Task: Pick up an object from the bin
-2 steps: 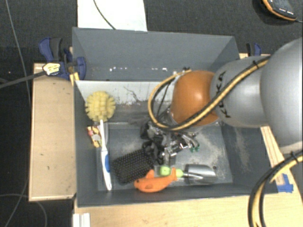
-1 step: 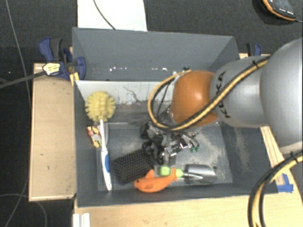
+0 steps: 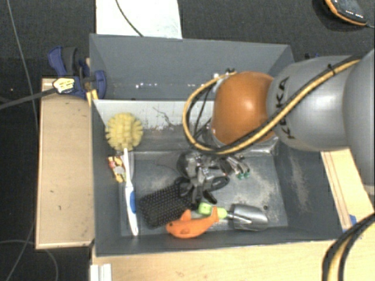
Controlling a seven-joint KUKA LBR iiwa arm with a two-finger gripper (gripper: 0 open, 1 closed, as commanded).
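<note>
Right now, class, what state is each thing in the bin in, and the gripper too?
yellow brush with white handle: lying along the left wall, free.
small figure: lying beside that handle.
black bristle brush: lying flat near the front wall.
orange toy: lying at the front wall, touching the black bristle brush.
silver metal piece: lying on its side.
gripper: low over the black bristle brush's right end.

Dark carpeted floor (image 3: 41, 28) all round; a white sheet (image 3: 152, 10) lies at top; a black cable (image 3: 26, 97) crosses the left.
</note>
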